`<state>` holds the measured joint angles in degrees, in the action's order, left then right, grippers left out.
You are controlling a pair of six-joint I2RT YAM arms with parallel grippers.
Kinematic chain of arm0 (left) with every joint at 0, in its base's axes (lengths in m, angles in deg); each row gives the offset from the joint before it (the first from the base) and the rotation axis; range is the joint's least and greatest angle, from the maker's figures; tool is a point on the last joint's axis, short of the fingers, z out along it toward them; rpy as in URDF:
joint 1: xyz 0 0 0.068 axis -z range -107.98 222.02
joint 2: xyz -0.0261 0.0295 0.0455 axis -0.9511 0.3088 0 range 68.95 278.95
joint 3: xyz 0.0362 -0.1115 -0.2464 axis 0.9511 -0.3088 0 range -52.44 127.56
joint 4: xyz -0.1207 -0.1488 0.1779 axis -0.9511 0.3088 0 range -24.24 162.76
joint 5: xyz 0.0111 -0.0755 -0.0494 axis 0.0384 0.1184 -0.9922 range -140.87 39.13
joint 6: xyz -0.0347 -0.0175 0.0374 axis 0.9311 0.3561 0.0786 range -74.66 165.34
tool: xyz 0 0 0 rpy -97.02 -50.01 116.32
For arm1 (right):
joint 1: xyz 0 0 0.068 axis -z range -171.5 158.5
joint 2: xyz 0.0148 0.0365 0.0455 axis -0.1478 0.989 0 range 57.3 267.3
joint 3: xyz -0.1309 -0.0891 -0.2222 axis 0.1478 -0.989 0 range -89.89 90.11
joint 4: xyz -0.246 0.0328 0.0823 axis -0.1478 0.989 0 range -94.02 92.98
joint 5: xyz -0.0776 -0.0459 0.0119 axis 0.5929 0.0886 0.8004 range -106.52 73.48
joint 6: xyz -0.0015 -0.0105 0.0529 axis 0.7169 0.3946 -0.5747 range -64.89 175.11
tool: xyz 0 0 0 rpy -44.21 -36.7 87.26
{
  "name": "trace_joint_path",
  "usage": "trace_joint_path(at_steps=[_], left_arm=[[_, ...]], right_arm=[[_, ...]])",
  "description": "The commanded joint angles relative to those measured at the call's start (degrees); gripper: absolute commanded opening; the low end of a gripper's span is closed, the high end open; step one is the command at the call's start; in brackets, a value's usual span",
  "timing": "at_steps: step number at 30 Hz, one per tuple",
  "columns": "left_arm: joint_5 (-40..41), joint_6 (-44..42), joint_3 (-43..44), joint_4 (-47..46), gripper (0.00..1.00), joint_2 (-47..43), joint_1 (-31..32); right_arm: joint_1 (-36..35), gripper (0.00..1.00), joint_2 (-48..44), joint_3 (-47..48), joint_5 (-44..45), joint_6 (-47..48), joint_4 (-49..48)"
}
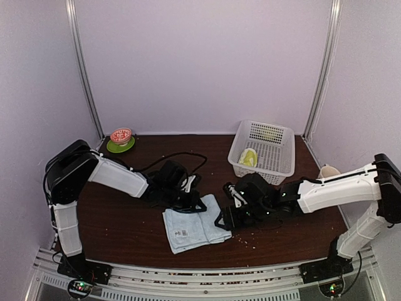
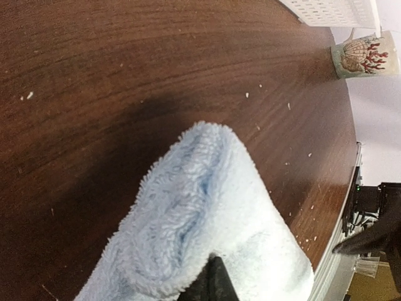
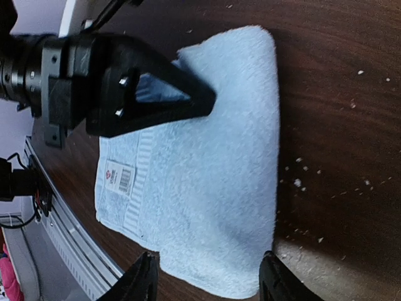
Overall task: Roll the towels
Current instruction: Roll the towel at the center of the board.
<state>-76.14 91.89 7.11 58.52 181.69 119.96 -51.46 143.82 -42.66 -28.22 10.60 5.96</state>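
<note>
My left gripper (image 1: 198, 204) is clenching the far edge of the blue towel (image 1: 190, 229), which is lying mid-table (image 1: 125, 229). My right gripper (image 3: 210, 271) is hanging released at its right edge. Yellow-green towel (image 1: 249, 157) is sitting in the basket (image 1: 280, 166), far right.

Overhead and close wrist cameras share blue towel (image 1: 188, 229).

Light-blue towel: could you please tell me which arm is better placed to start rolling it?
Probably the left. The left hand is shut on the curled-over edge of the light-blue towel, ready to roll it onward; the right hand stands open astride another edge, gripping nothing.
</note>
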Motion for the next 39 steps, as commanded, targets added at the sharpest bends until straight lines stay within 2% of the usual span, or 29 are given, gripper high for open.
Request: trace_joint_path(at_steps=[1,7,15,18,21,25,27,30,33,39], left_arm=[[2.78,-1.32,-2.11,4.97,0.00,-0.51,-0.21],[3.02,-1.48,-2.60,4.55,0.00,-0.91,-0.07],[2.97,-2.02,-3.21,4.23,0.00,-1.55,1.00],[2.95,-2.12,-3.30,4.26,0.00,-1.62,1.41],[3.16,-2.28,-3.47,4.42,0.00,-2.03,1.52],[3.58,-2.56,-3.19,5.29,0.00,-3.10,1.64],[4.04,-2.60,-3.04,5.97,0.00,-3.95,1.68],[4.72,-2.48,-3.28,6.93,0.01,-5.97,1.73],[5.70,-2.64,-3.53,8.44,0.09,-8.84,1.72],[7.48,-2.54,-6.34,10.45,0.17,-15.74,1.72]], right_arm=[[4.80,0.57,-0.90,-6.30,-4.21,-6.32,-10.81],[8.08,0.59,4.48,-10.14,-10.00,-11.16,-23.35],[8.10,0.57,13.08,-10.25,-13.94,-15.99,-31.74],[7.98,0.49,14.94,-10.19,-15.16,-17.06,-33.24],[7.83,0.29,14.81,-10.40,-15.51,-17.11,-34.06],[7.91,0.07,12.12,-9.35,-13.92,-13.81,-28.85],[8.00,0.00,10.53,-8.62,-12.71,-11.47,-25.22],[7.97,0.00,7.78,-6.14,-9.41,-7.05,-17.03],[7.21,0.00,5.75,-1.34,-3.61,-1.76,-5.51],[3.68,0.00,6.93,8.11,7.07,4.43,10.38]])
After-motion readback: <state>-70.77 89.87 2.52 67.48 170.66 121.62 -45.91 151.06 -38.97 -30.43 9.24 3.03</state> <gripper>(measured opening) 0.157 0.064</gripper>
